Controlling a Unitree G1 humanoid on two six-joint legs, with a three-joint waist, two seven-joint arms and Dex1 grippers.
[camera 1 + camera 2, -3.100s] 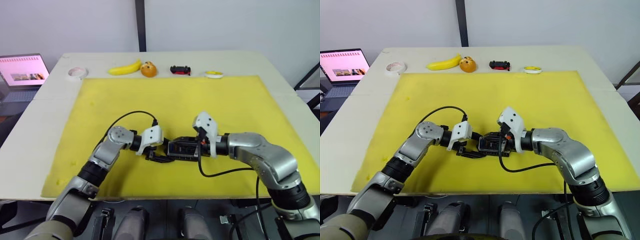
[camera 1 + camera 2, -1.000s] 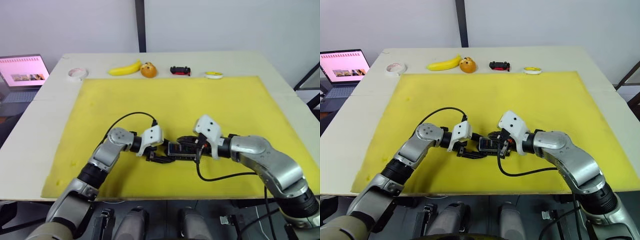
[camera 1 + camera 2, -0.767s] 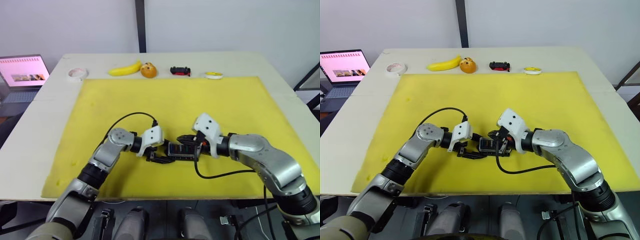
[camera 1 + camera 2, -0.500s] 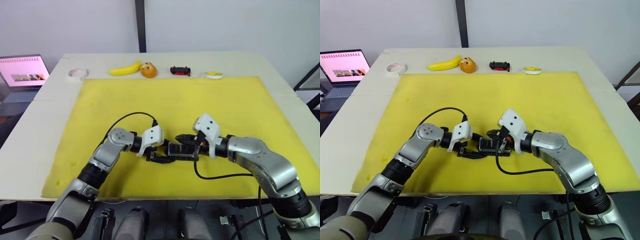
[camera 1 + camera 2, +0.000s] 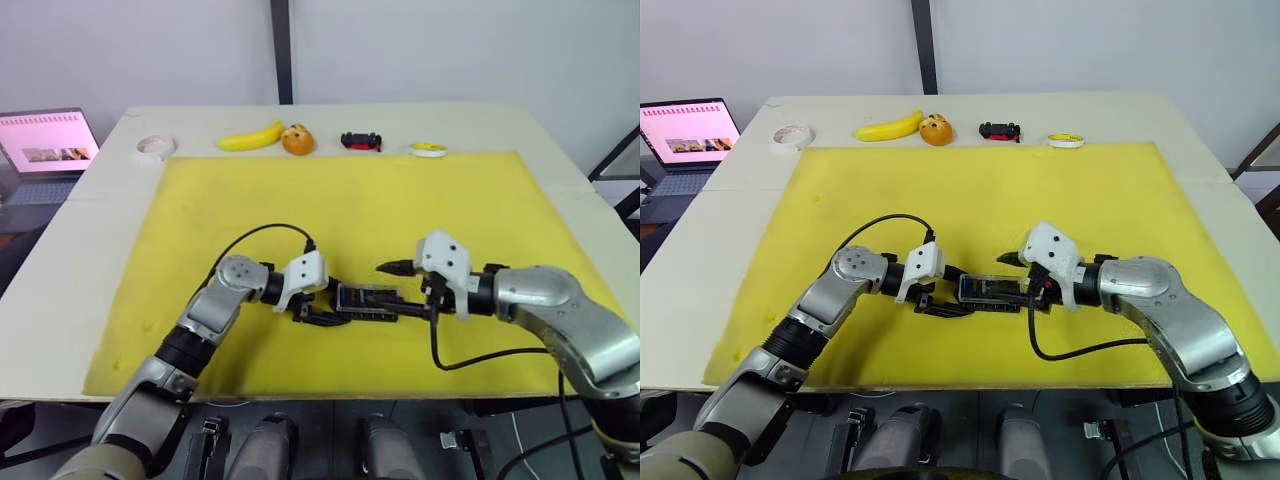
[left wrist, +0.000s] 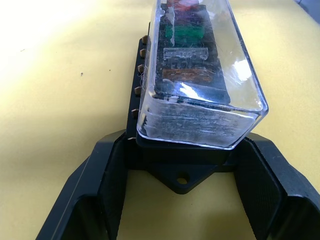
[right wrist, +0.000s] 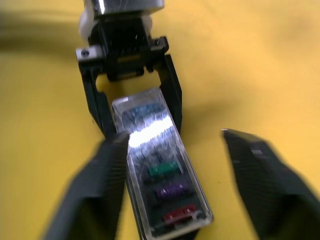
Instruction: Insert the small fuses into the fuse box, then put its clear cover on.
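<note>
Left hand (image 5: 940,297) grips small black rectangular fuse box (image 6: 150,70) end, transparent plastic cover (image 5: 992,287) askew on top; right hand (image 5: 1025,283) spread wide beside it.

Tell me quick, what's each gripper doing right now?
Left gripper: shut on the fuse box, clear cover on askew.
Right gripper: open, holding nothing.
</note>
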